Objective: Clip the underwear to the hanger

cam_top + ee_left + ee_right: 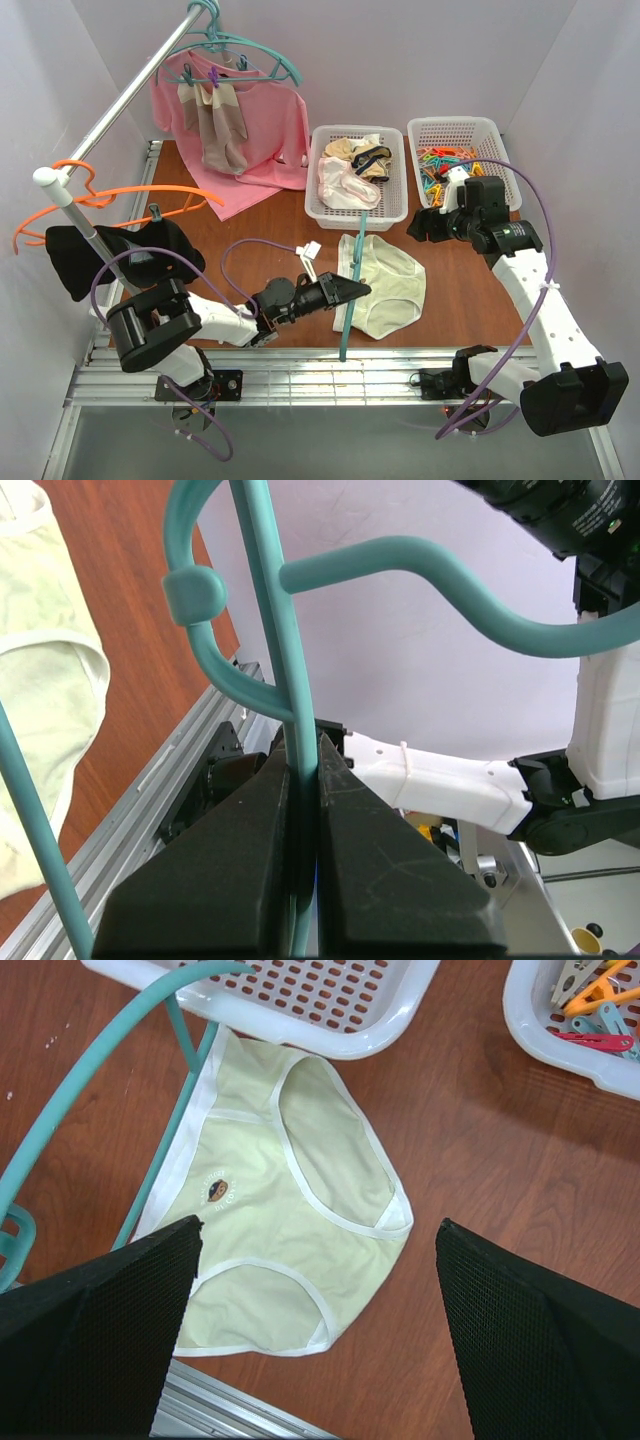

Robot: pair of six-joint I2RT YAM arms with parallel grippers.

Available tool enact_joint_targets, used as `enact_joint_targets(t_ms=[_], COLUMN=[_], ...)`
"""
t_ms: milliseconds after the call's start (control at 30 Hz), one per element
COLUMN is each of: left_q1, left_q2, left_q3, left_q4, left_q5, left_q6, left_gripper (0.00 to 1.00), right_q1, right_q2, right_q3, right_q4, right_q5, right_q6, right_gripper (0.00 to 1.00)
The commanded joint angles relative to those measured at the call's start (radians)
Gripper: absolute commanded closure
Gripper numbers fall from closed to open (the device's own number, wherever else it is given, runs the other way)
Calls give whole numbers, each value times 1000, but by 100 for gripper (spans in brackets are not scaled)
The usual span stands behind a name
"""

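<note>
From above, the left arm lies low, reaching rightward, the left pincer [352,291] clamped on the hanger [345,335] alongside the underwear [392,285] on the surface [470,290]; the right arm stretches forward, the right pincer [432,222] near two baskets — a garment basket [318,195] and a clip basket [498,128]. Left wrist: fingers [220,880] pinch its bar. Right wrist: jaws apart above the underwear.

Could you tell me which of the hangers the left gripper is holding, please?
The teal hanger beside the underwear, pinched in the left gripper; the other teal hangers and the orange hanger hang on the rail.
</note>
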Motion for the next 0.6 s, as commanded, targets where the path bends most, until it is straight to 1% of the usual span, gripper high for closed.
enact_joint_targets(t_ms=[0, 100, 167, 300, 400, 467, 567], left_q1=[7, 7, 8, 8, 11, 18, 24], left_q2=[-79, -111, -120, -160, -189, -202, -228], left_q3=[88, 114, 128, 166, 181, 180, 218], left_q4=[-148, -255, -297, -485, -570, -579, -662], left_q5=[8, 39, 57, 59, 48, 44, 32], left_q6=[29, 13, -11, -13, -17, -26, -16], left_gripper=[100, 100, 100, 100, 100, 100, 100], right_q1=[30, 33, 35, 37, 38, 37, 37], right_q2=[0, -9, -22, -42, -46, -46, -46], right_q3=[39, 33, 21, 2, 4, 4, 7], right_q4=[2, -1, -6, -10, -13, -15, -15], right_q5=[24, 18, 13, 15, 7, 9, 1], right_q6=[-38, -27, -25, -25, -25, -27, -27], right_gripper=[14, 14, 14, 14, 14, 14, 14])
